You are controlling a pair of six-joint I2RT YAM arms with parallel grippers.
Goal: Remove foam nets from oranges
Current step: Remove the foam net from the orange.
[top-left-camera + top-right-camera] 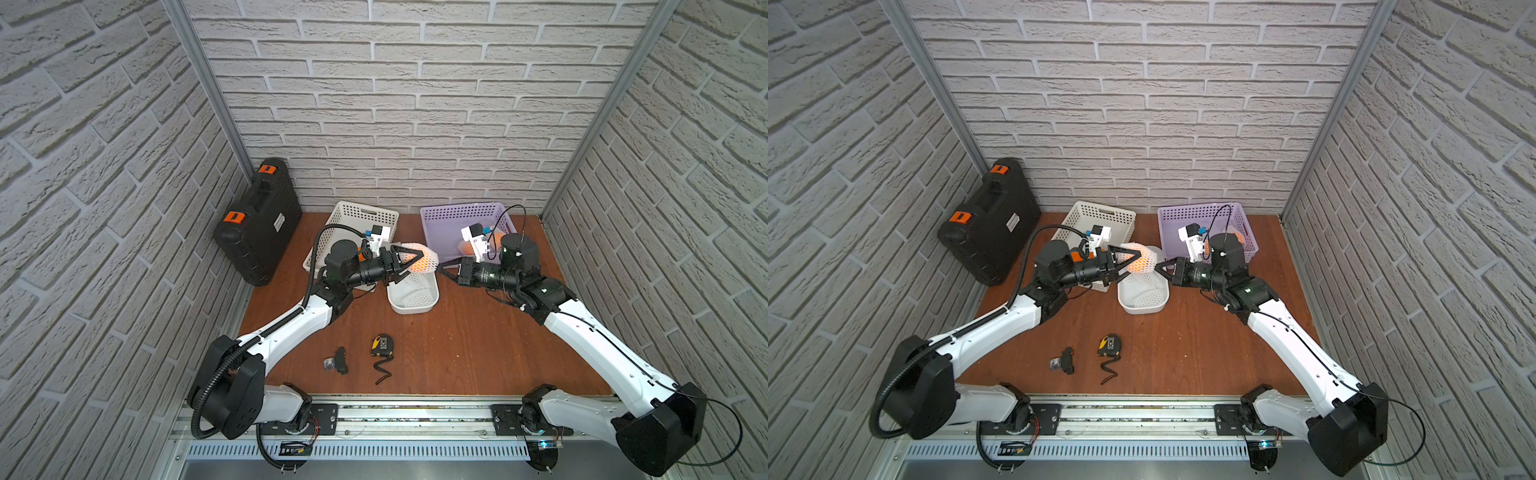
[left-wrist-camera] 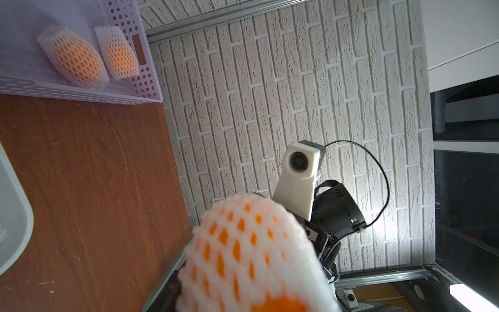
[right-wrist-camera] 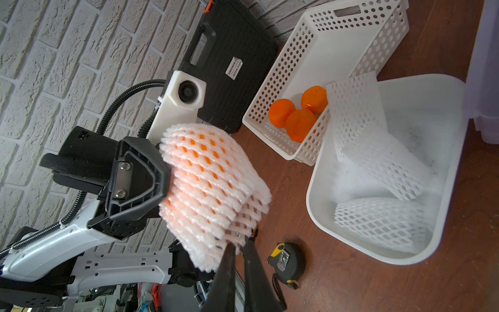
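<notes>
My left gripper (image 1: pixel 409 262) is shut on an orange (image 2: pixel 243 251) still wrapped in its white foam net (image 3: pixel 213 183), held above the white tub (image 1: pixel 432 305). My right gripper (image 3: pixel 239 244) is shut but empty by the net's loose free end, opposite the left one, as both top views show (image 1: pixel 1158 268). Three bare oranges (image 3: pixel 297 113) lie in the white basket (image 3: pixel 286 67). Empty foam nets (image 3: pixel 378 162) lie in the tub. Two more netted oranges (image 2: pixel 75 62) sit in the purple basket (image 2: pixel 81 93). In the left wrist view the held fruit hides my left fingers.
A black case (image 1: pixel 257 224) with orange latches leans against the left wall. A tape measure (image 1: pixel 382 345) and a small black part (image 1: pixel 338 361) lie on the wooden table towards the front. The white and purple baskets stand against the back wall.
</notes>
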